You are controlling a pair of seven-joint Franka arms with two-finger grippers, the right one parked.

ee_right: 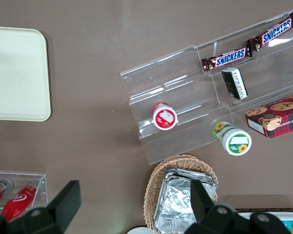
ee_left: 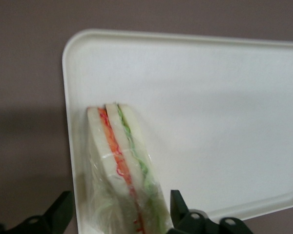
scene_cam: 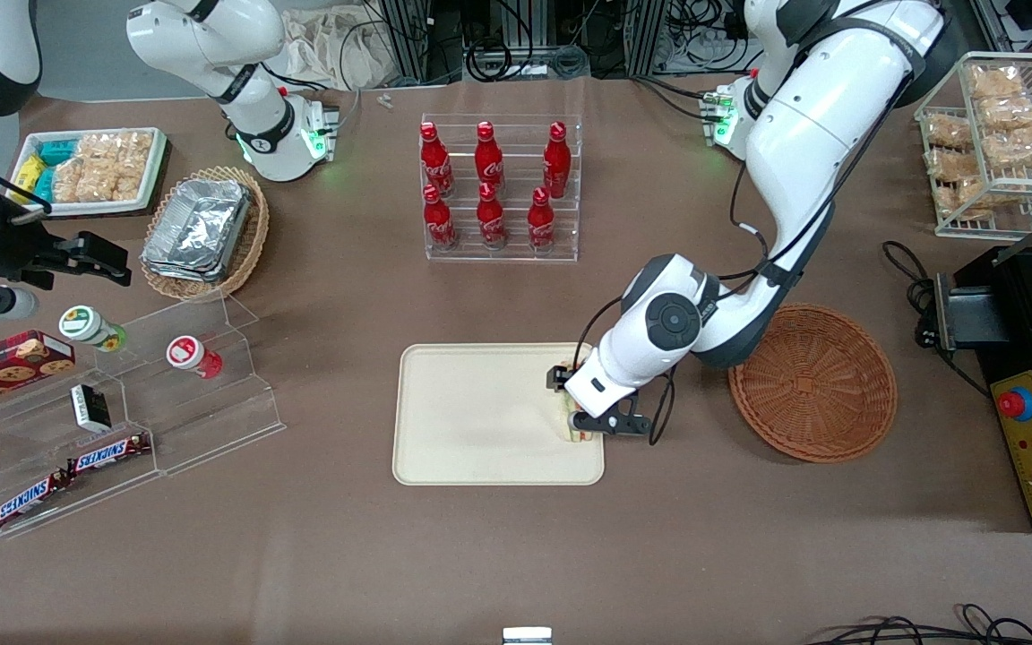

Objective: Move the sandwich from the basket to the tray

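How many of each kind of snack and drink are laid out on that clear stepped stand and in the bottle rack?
Cola bottles in the rack: 6
Snickers bars on the clear stand: 2
Small dark packets: 2
Round lidded cups: 2
Cookie box: 1
Total: 13
Apart from these, the gripper is over the tray, fingers open beside the sandwich.

Sandwich (ee_left: 122, 170) on tray (scene_cam: 471, 421), under hand (scene_cam: 580, 419), beside basket (scene_cam: 816, 385)
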